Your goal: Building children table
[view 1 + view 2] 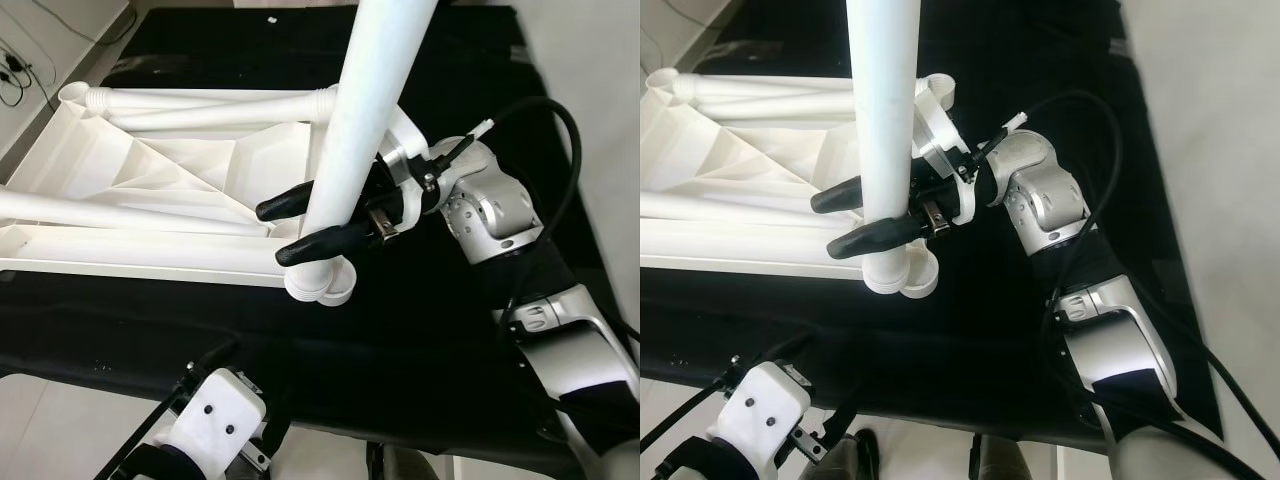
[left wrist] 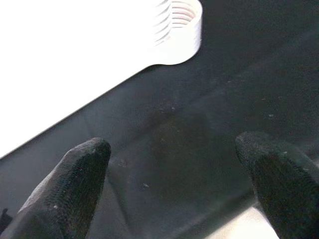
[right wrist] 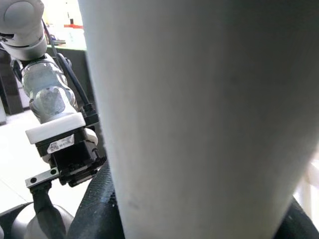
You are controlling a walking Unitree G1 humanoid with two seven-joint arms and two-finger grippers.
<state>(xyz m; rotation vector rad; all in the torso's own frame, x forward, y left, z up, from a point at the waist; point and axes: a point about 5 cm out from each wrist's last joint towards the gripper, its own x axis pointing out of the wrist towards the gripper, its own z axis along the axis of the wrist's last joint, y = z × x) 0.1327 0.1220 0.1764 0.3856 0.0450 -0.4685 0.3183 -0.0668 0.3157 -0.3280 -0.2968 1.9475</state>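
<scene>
R gripper [image 1: 300, 228] clamped around white table leg [image 1: 365, 110]; leg upright, slightly tilted, its base above corner socket [image 1: 322, 283] of upturned white tabletop [image 1: 150, 170]; tabletop lies on black cloth [image 1: 420, 330]; three more legs [image 1: 200, 105] lie along tabletop underside; L gripper [image 2: 169, 194] near tabletop's front edge, above cloth, fingers spread wide, holding nothing.

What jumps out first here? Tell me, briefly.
The upright white leg at centre, held above the corner socket of the overturned white tabletop, with the right tool clamped around it. The tabletop lies on a black cloth; the left tool hangs open low at the near edge.
</scene>
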